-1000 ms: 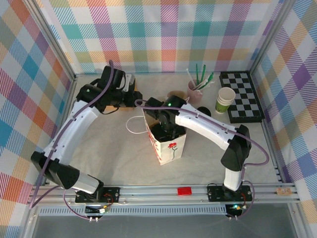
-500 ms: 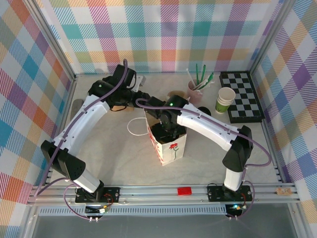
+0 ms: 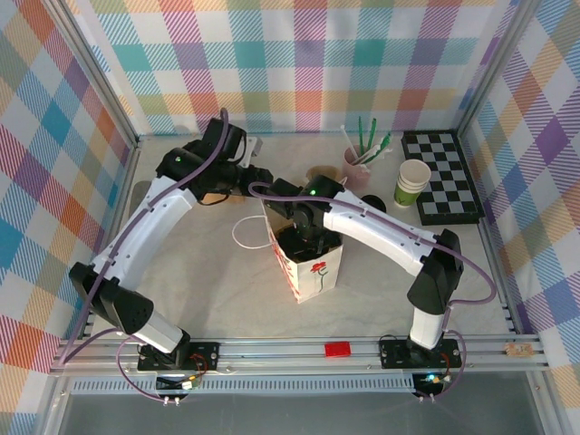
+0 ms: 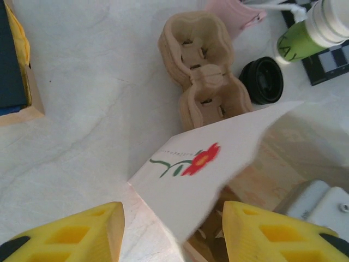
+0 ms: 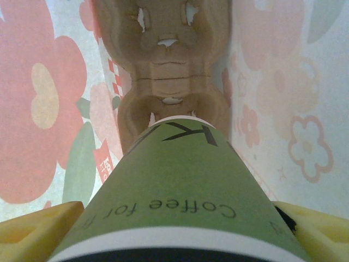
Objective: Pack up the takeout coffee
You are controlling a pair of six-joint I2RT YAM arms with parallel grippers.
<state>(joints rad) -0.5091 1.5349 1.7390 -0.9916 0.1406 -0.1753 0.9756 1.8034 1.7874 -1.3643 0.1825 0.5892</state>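
The takeout coffee point(image 5: 180, 185), a green-sided cup with a black lid, sits between the yellow fingers of my right gripper point(image 5: 180, 243), which is shut on it. It hangs inside the white paper bag point(image 3: 319, 272), just above a brown pulp carrier point(image 5: 163, 65) on the bag's floor. From above, my right gripper point(image 3: 305, 231) reaches down into the bag's open top. My left gripper point(image 4: 173, 218) stands open at the bag's back left corner. The bag's flower-printed wall point(image 4: 212, 169) runs between its fingers point(image 4: 71, 234) without touching them.
Behind the bag lie another pulp carrier point(image 4: 204, 76), a loose black lid point(image 4: 262, 81) and a lidless green cup point(image 3: 412, 183). A pink cup of utensils point(image 3: 358, 163) and a chessboard point(image 3: 442, 177) stand at the back right. A box point(image 4: 13, 65) lies left of the left gripper.
My left arm has moved slightly to the right, keeping its gripper by the bag's rim. The right arm has stayed in the bag with the cup.
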